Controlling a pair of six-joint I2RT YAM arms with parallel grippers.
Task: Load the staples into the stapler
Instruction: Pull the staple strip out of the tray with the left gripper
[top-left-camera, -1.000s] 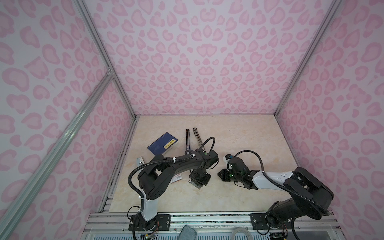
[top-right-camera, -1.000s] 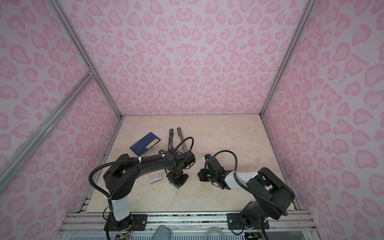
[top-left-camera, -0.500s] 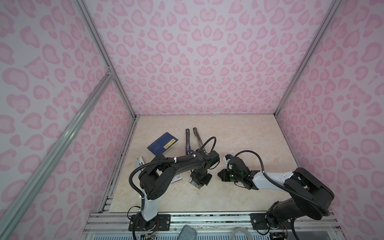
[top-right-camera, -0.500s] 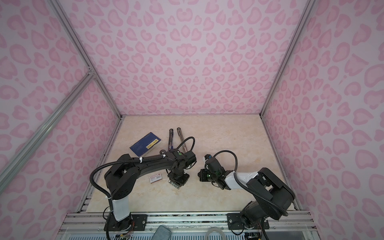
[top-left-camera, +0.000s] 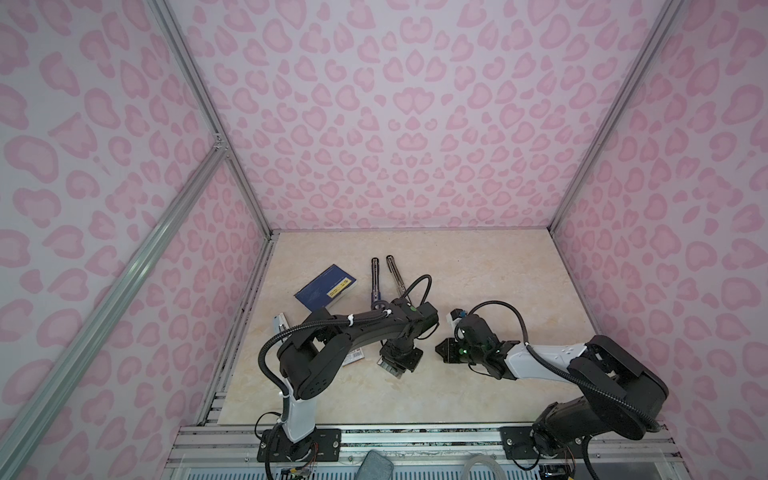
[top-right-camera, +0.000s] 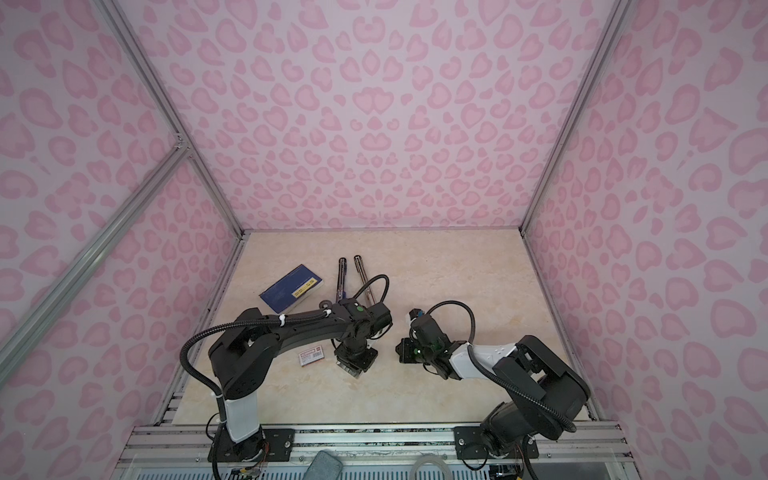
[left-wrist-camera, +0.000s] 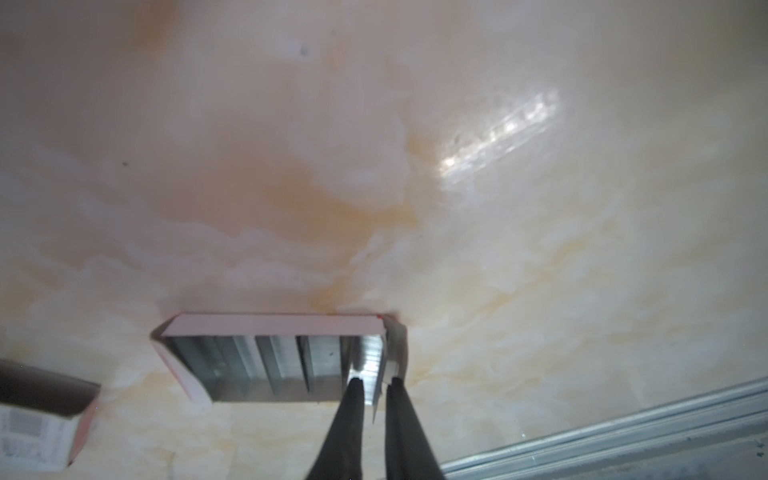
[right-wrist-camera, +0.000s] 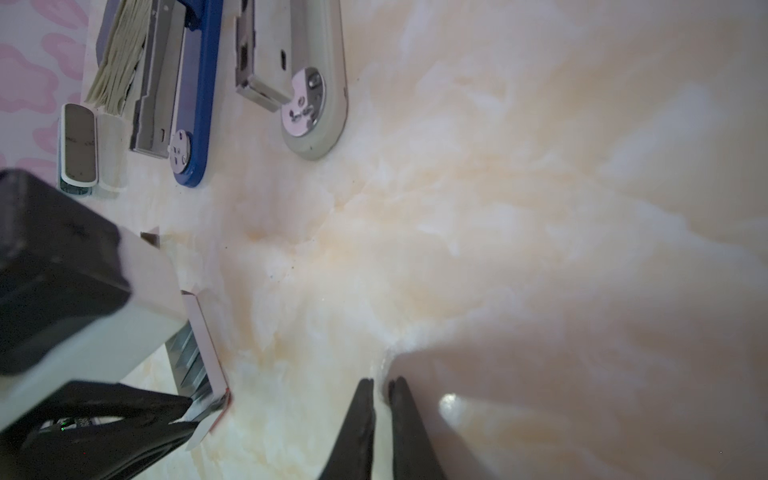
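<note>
The staples lie as silvery strips in an open white tray on the table. My left gripper points down at the tray's end, shut on one strip of staples; both top views show it over the tray. The white sleeve with its red label lies just left of the tray. A blue stapler lies open beside a grey one farther back. My right gripper hovers low to the right, shut and holding nothing.
A dark blue booklet lies at the back left beside the staplers. A small white and grey block sits by the left wall rail. The aluminium frame rail runs along the table's front edge.
My left gripper's fingers have drawn together onto the strip at the tray's end. The right arm has not moved.
</note>
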